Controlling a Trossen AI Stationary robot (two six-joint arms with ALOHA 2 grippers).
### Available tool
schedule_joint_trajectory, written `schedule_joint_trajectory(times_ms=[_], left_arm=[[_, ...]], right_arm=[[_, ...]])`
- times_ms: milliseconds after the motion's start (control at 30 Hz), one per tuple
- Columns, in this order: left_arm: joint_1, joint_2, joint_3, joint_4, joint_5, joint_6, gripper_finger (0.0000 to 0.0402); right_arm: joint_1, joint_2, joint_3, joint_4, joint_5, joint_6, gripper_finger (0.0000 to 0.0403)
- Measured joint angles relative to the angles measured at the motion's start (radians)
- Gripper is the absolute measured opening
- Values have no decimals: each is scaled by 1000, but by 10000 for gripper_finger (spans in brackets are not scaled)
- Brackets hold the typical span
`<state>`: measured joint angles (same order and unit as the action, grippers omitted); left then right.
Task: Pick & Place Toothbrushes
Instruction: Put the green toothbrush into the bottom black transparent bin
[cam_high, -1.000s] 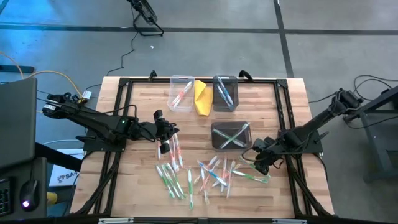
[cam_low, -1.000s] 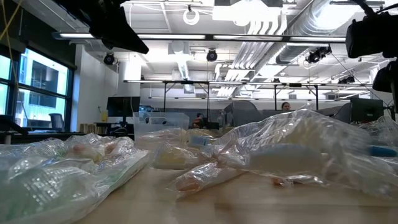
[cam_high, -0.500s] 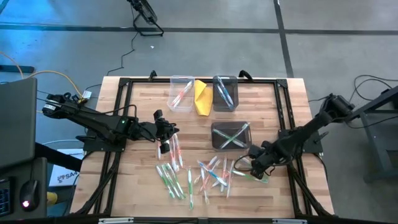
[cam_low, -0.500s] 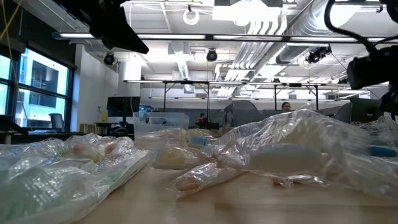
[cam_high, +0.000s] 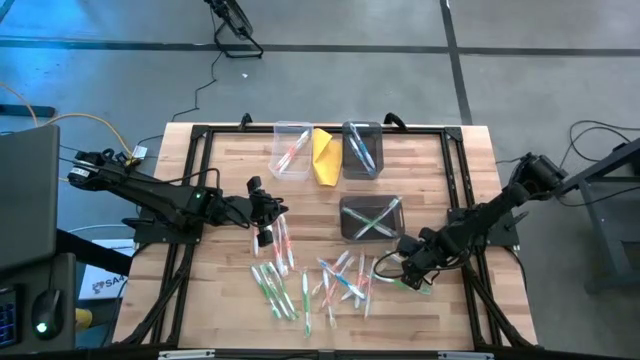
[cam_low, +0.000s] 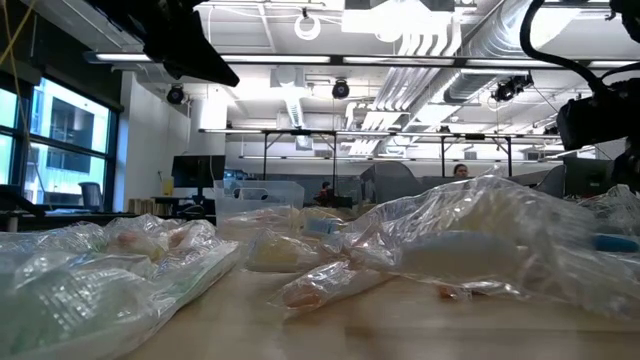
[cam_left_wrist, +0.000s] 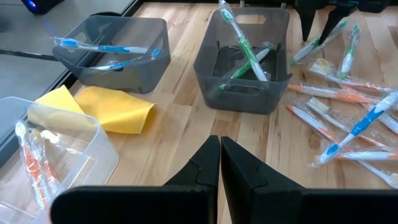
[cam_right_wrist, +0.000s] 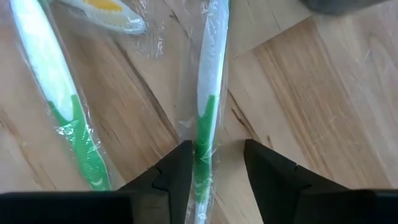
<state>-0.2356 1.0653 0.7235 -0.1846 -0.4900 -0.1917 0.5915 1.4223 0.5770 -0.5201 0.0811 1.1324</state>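
The right gripper (cam_right_wrist: 214, 165) has come down low over the wooden table (cam_high: 220, 190) and moved in toward the loose pile since a moment ago. Its two dark fingers (cam_right_wrist: 177, 168) now stand one on each side of a white and green toothbrush in a clear plastic wrapper (cam_right_wrist: 208, 106). The fingers are part way open and have been closing in. One finger looks to be touching the wrapper, but the other has a gap, so the brush is not gripped yet. This looks like the start of a pick: a little more squeeze should grab it.

The toothbrush is long and thin, white at one end and green lower down, and its shiny wrapper is crinkly. It lies flat on the table, next to another green and white wrapped brush (cam_right_wrist: 59, 93). In the high view it sits at the right edge of the scattered toothbrushes (cam_high: 330, 280), near the dark grey bin that holds green brushes (cam_high: 370, 218).

The left gripper (cam_left_wrist: 220, 168) waits above the table with its fingers pressed together, holding nothing.
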Motion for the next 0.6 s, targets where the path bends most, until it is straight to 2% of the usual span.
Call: schedule_joint_trajectory(times_ms=[333,533,600], left_arm=[[0,0,0,0,-3,0,10],[0,0,0,0,-3,1,10],[0,0,0,-1,-3,2,10]], right_arm=[[0,-13,-4,-8,3,-4,61],[0,-68,-9,27,-21,-4,16],[1,-93,-6,32,-32,-11,12]])
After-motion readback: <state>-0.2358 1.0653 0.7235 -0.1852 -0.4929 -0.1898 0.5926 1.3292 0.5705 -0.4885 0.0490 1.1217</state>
